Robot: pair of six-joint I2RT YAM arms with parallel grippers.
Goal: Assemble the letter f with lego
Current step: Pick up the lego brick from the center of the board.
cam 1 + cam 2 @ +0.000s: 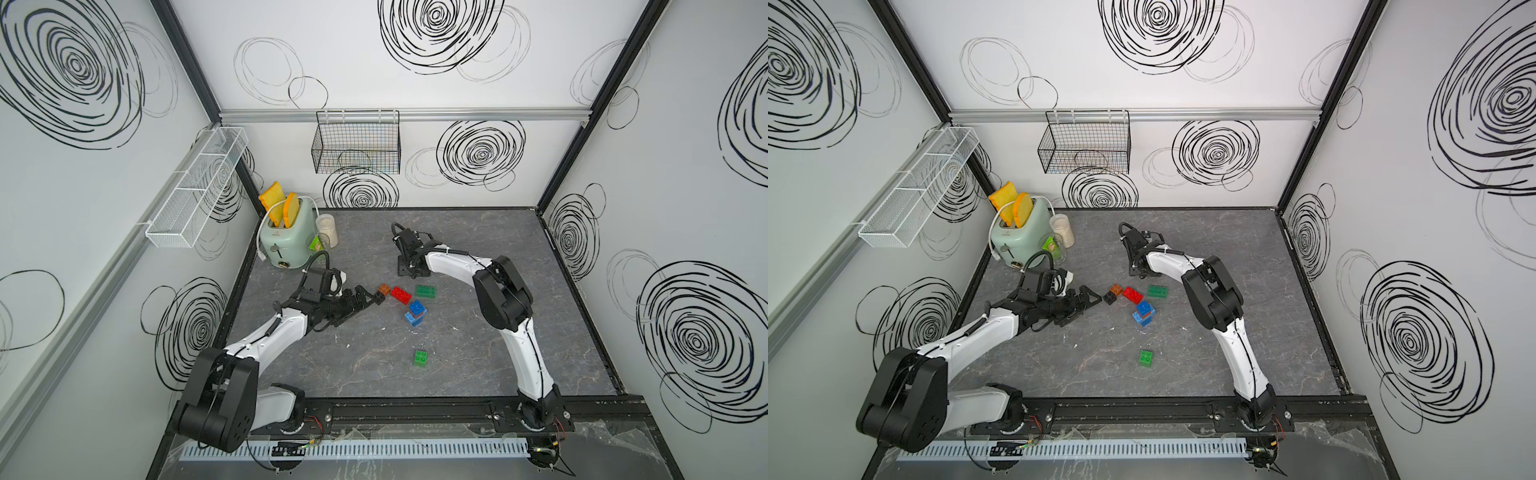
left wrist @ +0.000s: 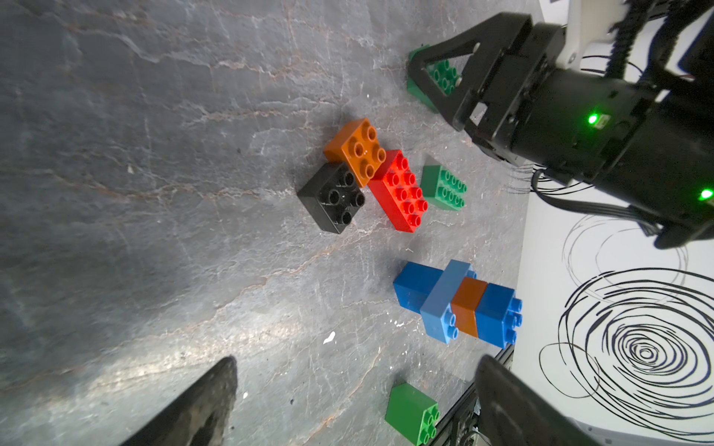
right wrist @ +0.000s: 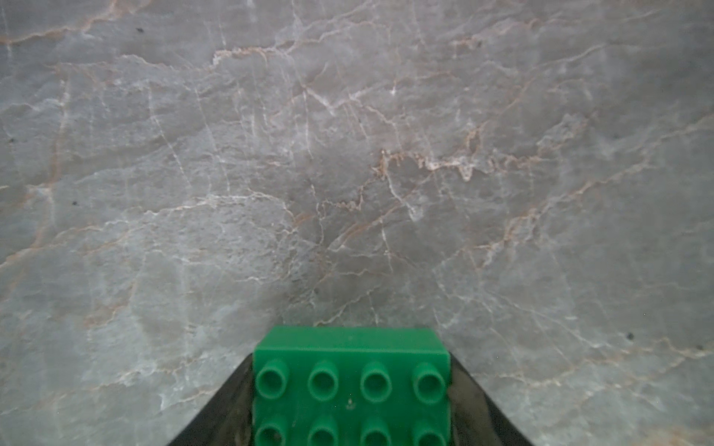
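The lego lies mid-table in both top views. A black brick (image 1: pixel 378 298) (image 2: pixel 332 197), an orange brick (image 1: pixel 384 289) and a red oblong brick (image 1: pixel 401 295) touch one another. Beside them lies a dark green oblong brick (image 1: pixel 427 291). A stack of blue, light blue and orange bricks (image 1: pixel 415 313) (image 2: pixel 456 301) stands upright. A bright green square brick (image 1: pixel 421 358) sits nearer the front. My left gripper (image 1: pixel 361 307) (image 2: pixel 357 367) is open, just left of the black brick. My right gripper (image 1: pixel 409 272) (image 3: pixel 351 386) points down at the table, its fingers against both ends of another green oblong brick (image 3: pixel 351 370) (image 2: pixel 440 75).
A mint toaster (image 1: pixel 286 237) with two bread slices stands at the back left, with a jar (image 1: pixel 327 230) and a green packet (image 1: pixel 316 243) beside it. A black wire basket (image 1: pixel 356 143) hangs on the back wall and a white mesh shelf (image 1: pixel 195 187) on the left wall.
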